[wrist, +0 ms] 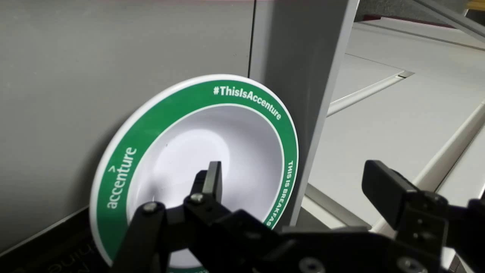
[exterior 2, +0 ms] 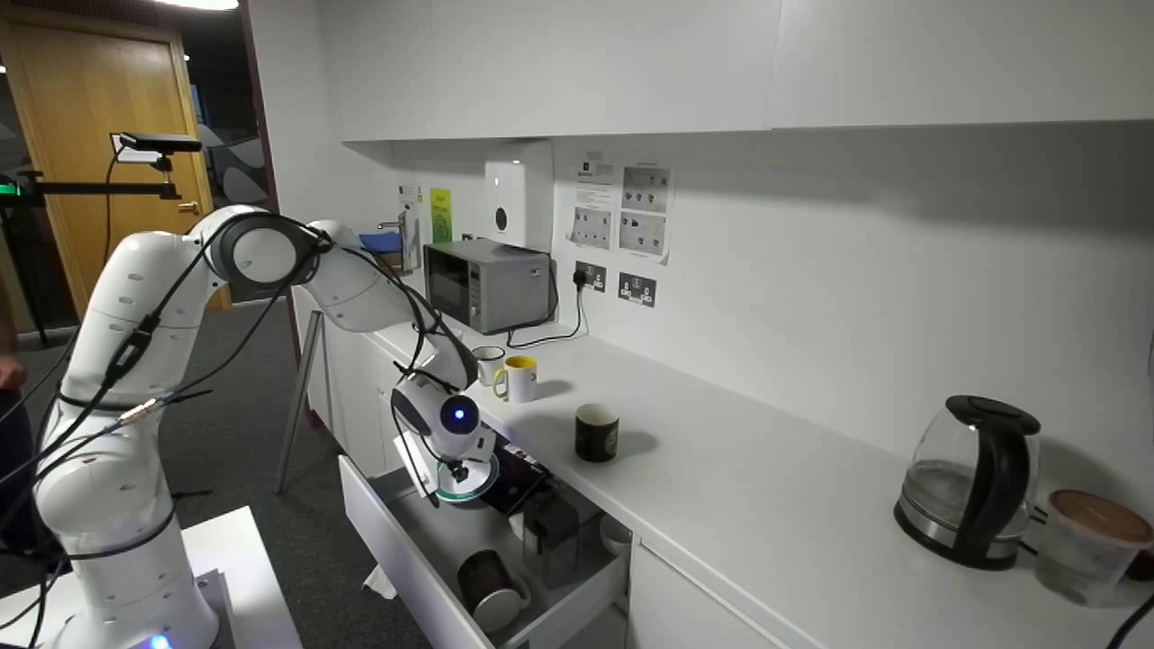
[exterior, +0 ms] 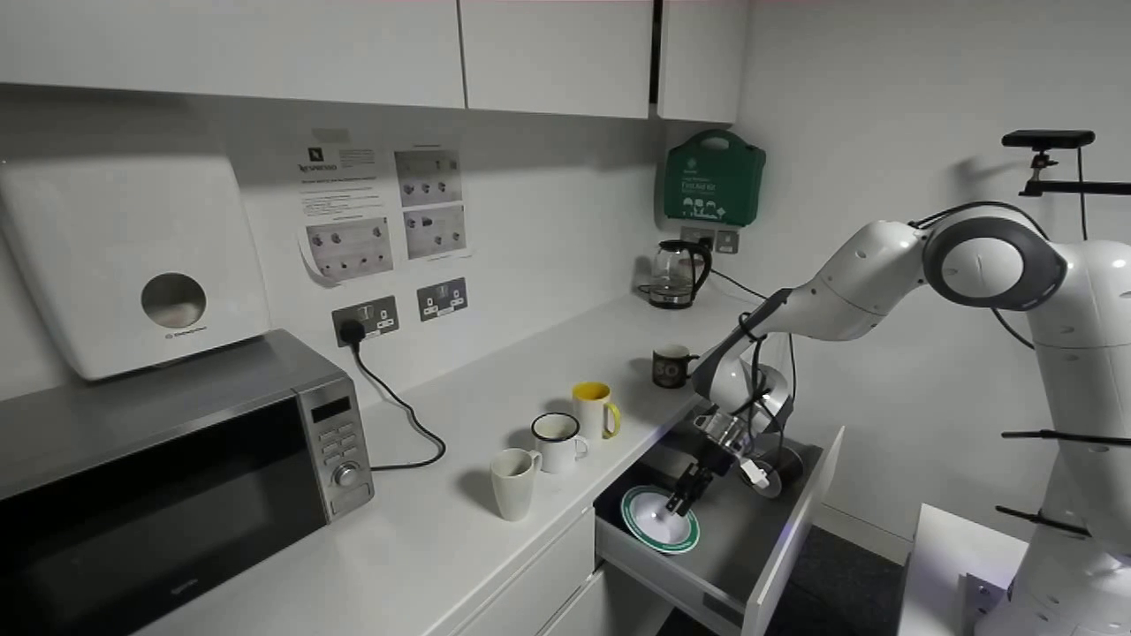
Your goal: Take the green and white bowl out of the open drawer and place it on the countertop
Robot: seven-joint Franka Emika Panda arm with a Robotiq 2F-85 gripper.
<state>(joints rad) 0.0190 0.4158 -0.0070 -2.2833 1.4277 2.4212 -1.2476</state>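
The green and white bowl [wrist: 189, 151] lies at one end of the open drawer [exterior: 733, 539], close against its side wall, its white inside facing up. My gripper [wrist: 294, 167] is open above it, with nothing between the fingers. In the wrist view the left finger [wrist: 213, 180] shows over the bowl's inside, and the right one is past the drawer's side wall; the bowl's rim and that wall appear between them. Whether a fingertip touches the bowl I cannot tell. Part of the lower bowl is hidden by the gripper. The white countertop [exterior 2: 721, 469] runs alongside, above the drawer.
On the countertop stand a tall white mug [exterior: 514, 484], a black-rimmed mug [exterior: 557, 446], a yellow-lined mug [exterior: 590, 411], a dark mug [exterior: 670, 367], a kettle [exterior 2: 969, 487] and a microwave [exterior: 194, 459]. Inside the drawer are a mug on its side [exterior 2: 487, 586] and a clear container [exterior 2: 552, 532].
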